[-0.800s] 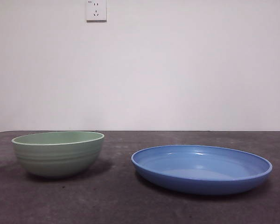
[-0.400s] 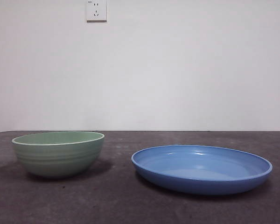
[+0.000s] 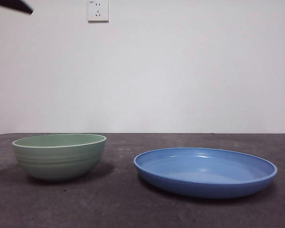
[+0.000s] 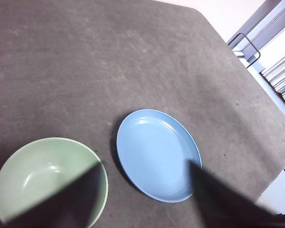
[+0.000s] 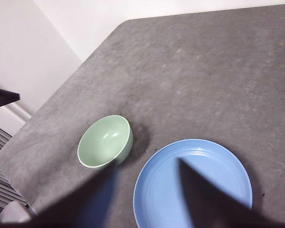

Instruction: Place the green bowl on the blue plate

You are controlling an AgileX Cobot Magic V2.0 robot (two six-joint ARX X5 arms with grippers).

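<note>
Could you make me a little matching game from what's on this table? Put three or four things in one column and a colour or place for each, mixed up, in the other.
Things:
1. green bowl
2. blue plate
3. wall socket
4. table

Descriptions:
A. white, high on the wall
B. wide and shallow, empty
C. dark grey, under everything
D. deep, smooth outer wall, standing beside the plate

Pairs: 1-D, 2-B, 3-A, 4-C
</note>
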